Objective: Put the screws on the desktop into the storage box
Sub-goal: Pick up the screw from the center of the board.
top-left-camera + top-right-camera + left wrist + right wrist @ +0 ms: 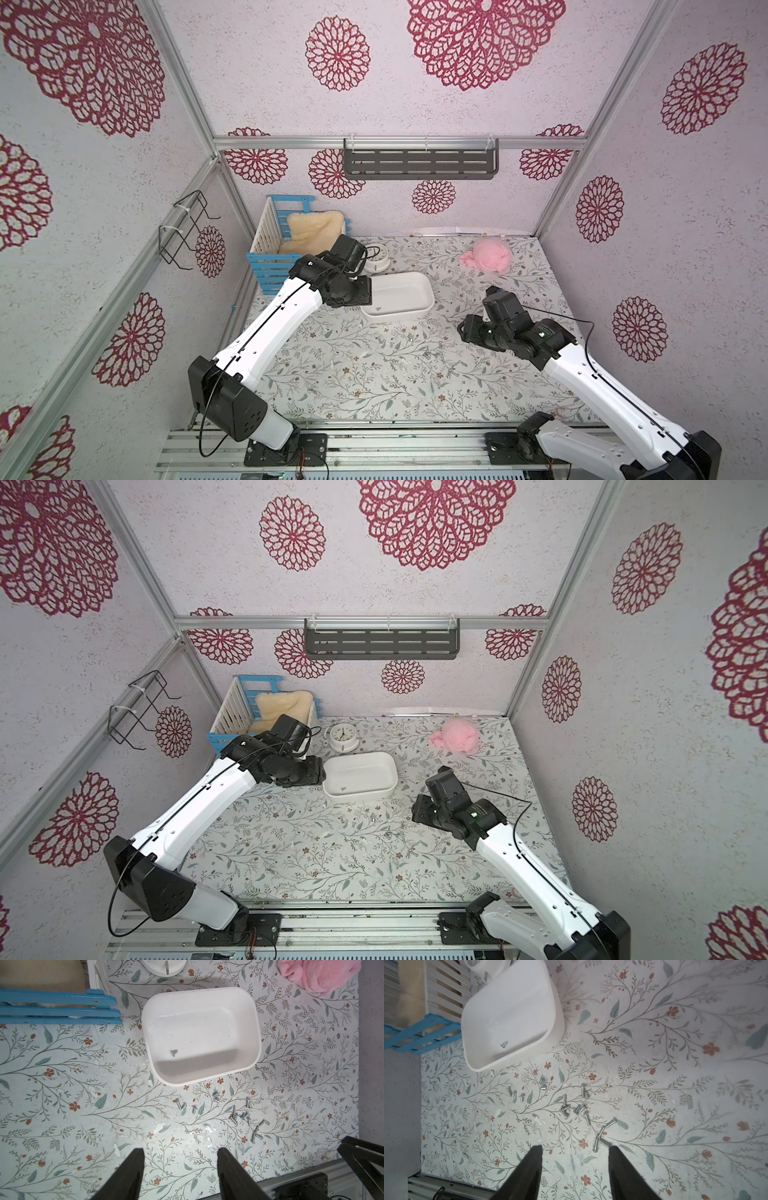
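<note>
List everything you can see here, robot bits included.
screws: over a dozen, silver, loose on the desktop near the storage box
screw: one, silver, inside the storage box
storage box: one, white, mid-desktop
crate: one, blue and white, far left corner
fleece: one, cream, in the crate
clock: one, white, beside the crate
cloth: one, pink, far right
shelf: one, grey, back wall
wire rack: one, black, left wall
left arm, right arm: two, white and black
left pincer, right pincer: two, black, open, empty
</note>
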Available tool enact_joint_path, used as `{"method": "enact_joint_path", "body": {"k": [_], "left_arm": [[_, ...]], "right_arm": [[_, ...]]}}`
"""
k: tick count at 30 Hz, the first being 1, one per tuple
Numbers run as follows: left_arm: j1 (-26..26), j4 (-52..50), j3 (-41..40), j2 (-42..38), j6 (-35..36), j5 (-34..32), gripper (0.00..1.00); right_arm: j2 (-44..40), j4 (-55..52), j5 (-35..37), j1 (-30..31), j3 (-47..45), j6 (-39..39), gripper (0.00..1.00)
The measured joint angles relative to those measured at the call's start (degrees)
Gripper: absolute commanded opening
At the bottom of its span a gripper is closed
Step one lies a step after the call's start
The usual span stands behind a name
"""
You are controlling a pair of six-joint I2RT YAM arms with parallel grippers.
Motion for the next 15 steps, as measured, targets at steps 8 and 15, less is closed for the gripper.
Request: {"method": "enact_joint_path", "body": {"k": [8, 15], "left_arm": [[-2.71, 2.56, -3.8, 0.0, -0.55, 0.0, 0.6], [-3.8, 5.64, -6.64, 0.5, -1.38, 0.48, 0.58]], "right_arm": [[1.38, 0.42, -2.03, 0.0, -5.77, 0.26, 0.5], [4.79, 2.89, -2.97, 0.0, -8.26, 0.7, 0.45]]}}
